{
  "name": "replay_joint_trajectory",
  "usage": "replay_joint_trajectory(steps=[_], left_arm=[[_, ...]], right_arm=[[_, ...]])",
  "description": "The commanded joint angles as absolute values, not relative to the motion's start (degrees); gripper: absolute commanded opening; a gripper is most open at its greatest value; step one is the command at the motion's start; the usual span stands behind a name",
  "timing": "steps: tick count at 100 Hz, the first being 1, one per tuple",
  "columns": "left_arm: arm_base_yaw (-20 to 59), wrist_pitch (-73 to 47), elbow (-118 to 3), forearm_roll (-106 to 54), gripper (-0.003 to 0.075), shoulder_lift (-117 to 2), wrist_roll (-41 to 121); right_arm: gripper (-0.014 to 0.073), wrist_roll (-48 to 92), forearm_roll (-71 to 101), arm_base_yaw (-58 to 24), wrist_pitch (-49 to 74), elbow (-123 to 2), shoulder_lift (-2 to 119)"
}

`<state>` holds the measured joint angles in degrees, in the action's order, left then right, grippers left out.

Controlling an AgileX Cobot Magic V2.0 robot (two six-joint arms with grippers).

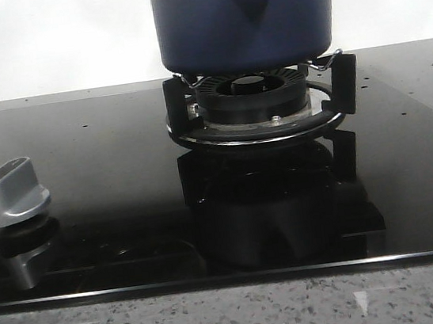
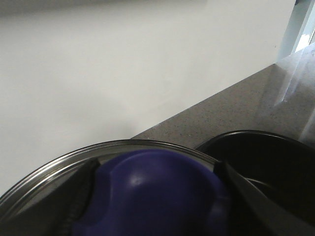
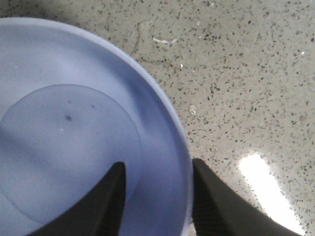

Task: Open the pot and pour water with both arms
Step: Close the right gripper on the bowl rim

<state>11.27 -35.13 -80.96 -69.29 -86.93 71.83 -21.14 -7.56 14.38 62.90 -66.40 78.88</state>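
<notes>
The large round dark navy-blue pot (image 1: 245,14) with straight sides stands on the black ring-shaped burner support (image 1: 262,112) at the middle of the back part of the glossy black glass cooktop (image 1: 109,192), and its pointed handle mount with a small hole faces the front edge. A silver metal control knob (image 1: 11,193) sits near the left front corner of the cooktop, and the speckled grey stone desk (image 1: 221,321) runs along its front edge. In the left wrist view the left end effector (image 2: 157,196) is clamped on the round dark blue knob (image 2: 157,191) of a glass lid with steel rim (image 2: 74,157), with one dark finger on each side of the knob; a black round vessel (image 2: 266,162) is just beside the lid. In the right wrist view the right end effector (image 3: 157,206) has its two dark fingers (image 3: 108,201) apart, one inside and one outside the rim of a light blue plastic bowl (image 3: 74,137) that rests on the desk; whether they touch the rim I cannot tell.
</notes>
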Motion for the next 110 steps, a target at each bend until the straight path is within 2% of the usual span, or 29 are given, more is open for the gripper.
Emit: replay_joint_trajectory(steps=[1,32,60,74,110], left_arm=[[11.2,-33.8,-82.9,-73.1,0.0284,-83.9,71.3],[11.2,-33.7,-82.9,-73.1,0.0284,-83.9,71.3],[11.2,-33.7,-82.9,-73.1,0.0284,-83.9,71.3],[11.2,-33.7,-82.9,-73.1,0.0284,-83.9,71.3],[11.2,-33.6,-82.9,-73.1,0.0284,-83.9,71.3]], right_arm=[[0.0269,-21.0,-8.0,14.7,61.5,-67.6,77.8],[0.0251,-21.0,-7.1,14.7,59.8,-65.2,78.8],[0.0055,-21.0,-7.1,14.7,57.2,-62.6,78.6],[-0.0071,-21.0,-7.2,14.7,56.1,-64.0,77.5],[-0.0074,-19.9,-0.6,14.6,56.2,-72.9,74.6]])
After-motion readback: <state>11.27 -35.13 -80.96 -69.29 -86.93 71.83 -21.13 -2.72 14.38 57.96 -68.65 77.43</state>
